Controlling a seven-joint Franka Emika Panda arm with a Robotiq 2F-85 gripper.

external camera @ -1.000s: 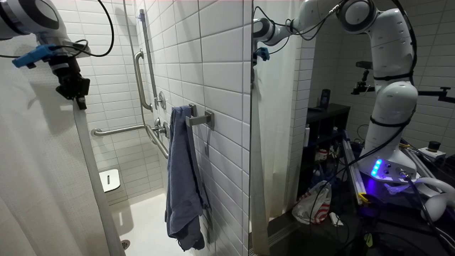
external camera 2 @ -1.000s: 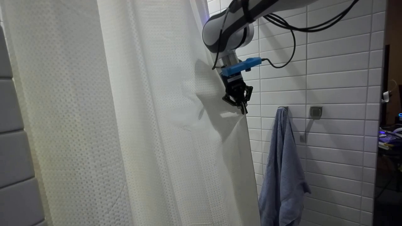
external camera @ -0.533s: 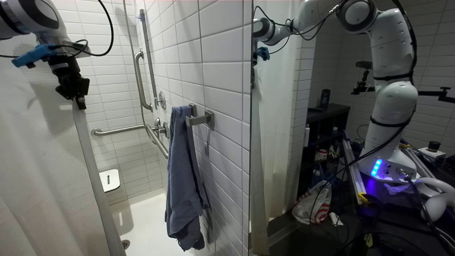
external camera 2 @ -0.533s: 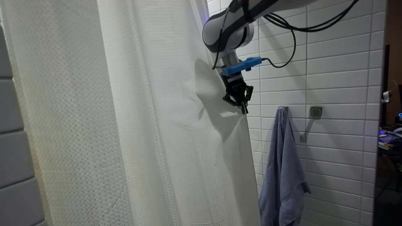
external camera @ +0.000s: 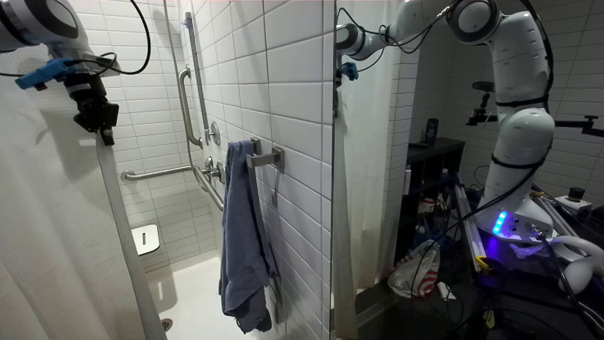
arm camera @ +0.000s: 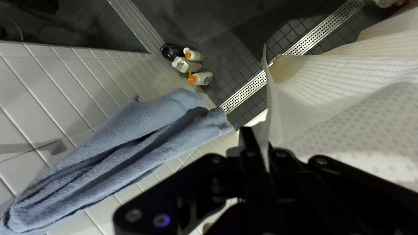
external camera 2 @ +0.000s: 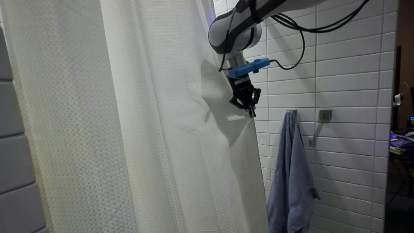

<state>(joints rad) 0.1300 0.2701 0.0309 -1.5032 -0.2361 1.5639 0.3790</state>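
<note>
A wall of white tiles [external camera: 297, 108] fills the middle of an exterior view. The pale shower curtain [external camera 2: 168, 123] hangs in long folds in both exterior views, and its free edge runs down at a slant. The robot arm [external camera 2: 237, 35] comes in next to that edge (a dark cable [external camera 2: 303, 45] loops away from it in front of the tiles). A blue-grey towel [external camera: 243, 236] hangs from a metal fixture [external camera: 256, 146] on the wall, just past the curtain's edge in an exterior view. Deeper in, steel grab bars [external camera: 183, 108] are fixed to the tiled walls. Across the dark floor [arm camera: 212, 23] in the wrist view runs a perforated drain strip [arm camera: 320, 34]. The black gripper [external camera 2: 251, 114] points downward, apart from the towel, its fingers pressed together with the curtain's edge pinched between them. A white slotted panel [external camera: 145, 240] shows low at the back. Four bottles [arm camera: 186, 65], two with orange on their tops, are gathered at the wall's foot, near the strip. The round drain [external camera: 166, 324], smallest of all, lies in the white shower floor [external camera: 193, 288].
</note>
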